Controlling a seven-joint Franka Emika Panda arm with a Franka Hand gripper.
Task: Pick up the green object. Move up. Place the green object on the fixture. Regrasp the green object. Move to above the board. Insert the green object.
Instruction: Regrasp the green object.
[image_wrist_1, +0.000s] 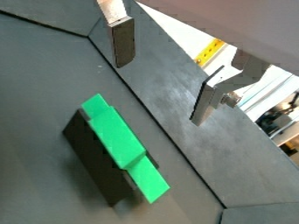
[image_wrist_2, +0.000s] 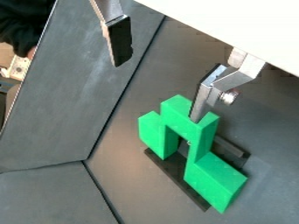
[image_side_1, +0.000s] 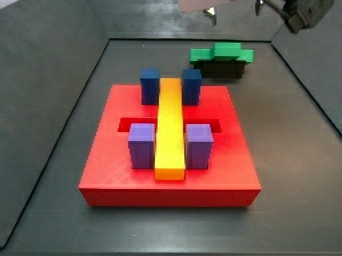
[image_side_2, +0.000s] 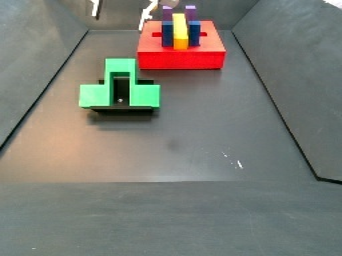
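Note:
The green object (image_wrist_1: 122, 147) (image_wrist_2: 184, 144) is a stepped bright-green block lying on top of the black fixture (image_wrist_1: 96, 168) (image_side_1: 222, 69). Both side views show it there (image_side_1: 221, 52) (image_side_2: 119, 93), away from the red board (image_side_1: 120, 178) (image_side_2: 181, 61). My gripper (image_wrist_1: 166, 70) (image_wrist_2: 163, 68) hangs open above the floor beside the block. Nothing is between its fingers (image_wrist_1: 122, 42) (image_wrist_2: 205, 98), and one finger stands in front of the block's edge in a wrist view. In a side view only the fingertips (image_side_2: 94, 8) show, at the frame's top edge.
The board carries two blue posts (image_side_1: 150, 85), two purple posts (image_side_1: 140, 146) and a long yellow bar (image_side_1: 170, 125) lying between them. Dark sloped walls (image_side_2: 40, 90) rise round the grey floor (image_side_2: 187, 140).

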